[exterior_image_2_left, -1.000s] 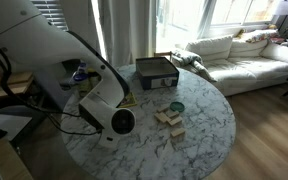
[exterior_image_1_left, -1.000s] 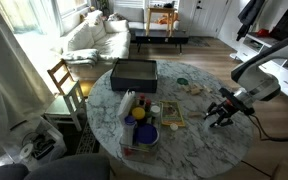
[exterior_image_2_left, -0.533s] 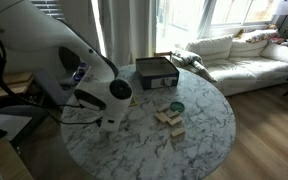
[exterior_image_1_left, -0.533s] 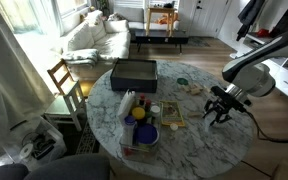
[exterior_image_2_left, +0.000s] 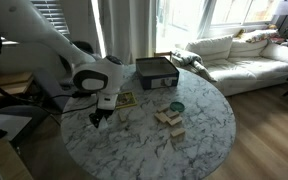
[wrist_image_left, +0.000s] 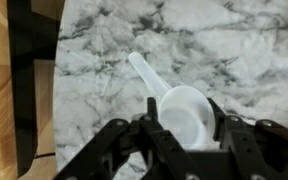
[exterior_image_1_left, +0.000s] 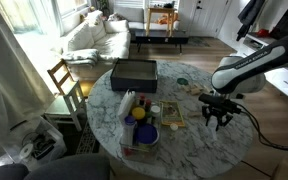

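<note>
A white plastic scoop (wrist_image_left: 183, 112) is held above the marble table (wrist_image_left: 244, 40), its handle pointing away toward the upper left in the wrist view. My gripper (wrist_image_left: 182, 102) is partly closed around it. The scoop's round bowl sits between the two black fingers (wrist_image_left: 150, 103). In both exterior views the gripper (exterior_image_1_left: 220, 117) (exterior_image_2_left: 98, 116) points down near the table's edge, close above the marble. The scoop itself shows only faintly there.
A black box (exterior_image_1_left: 134, 72) (exterior_image_2_left: 156, 70) stands at the far side of the round table. Wooden blocks (exterior_image_2_left: 170, 118) and a small green dish (exterior_image_2_left: 176, 106) lie near the middle. A blue bowl and bottles (exterior_image_1_left: 141, 131) crowd one side. The table edge (wrist_image_left: 52, 90) is close.
The gripper has turned with its fingers staying almost in place above the marble, now pointing nearly straight down.
</note>
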